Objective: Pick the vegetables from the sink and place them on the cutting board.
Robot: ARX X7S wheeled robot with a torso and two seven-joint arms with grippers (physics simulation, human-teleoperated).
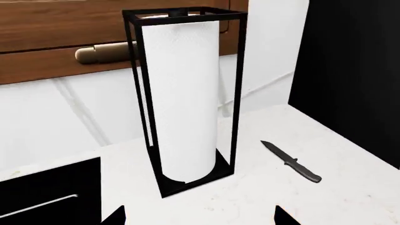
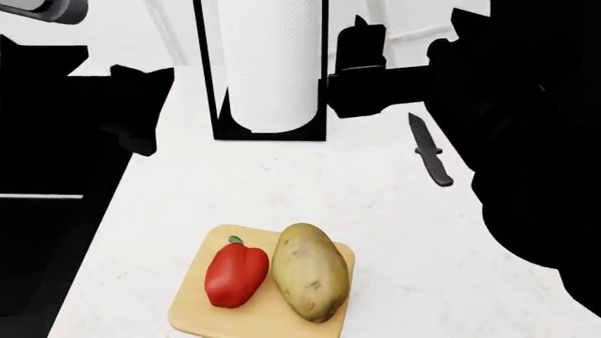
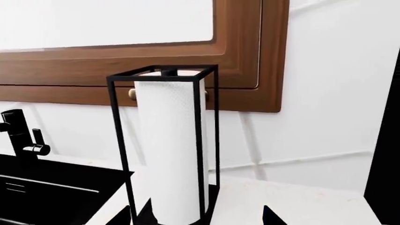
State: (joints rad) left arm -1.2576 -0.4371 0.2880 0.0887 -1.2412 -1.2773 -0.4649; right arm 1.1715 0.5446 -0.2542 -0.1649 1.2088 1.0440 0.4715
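The tan potato and the red bell pepper lie side by side on the pale wooden cutting board near the counter's front in the head view. Both grippers are empty and raised away from them. My left gripper is open, its fingertips wide apart, and shows as a dark shape over the sink's edge. My right gripper is open and hangs beside the paper towel holder. The black sink lies to the left, and its faucet shows in the right wrist view.
A paper towel roll in a black frame holder stands at the back of the white counter; it also shows in both wrist views. A black knife lies to its right, also in the left wrist view.
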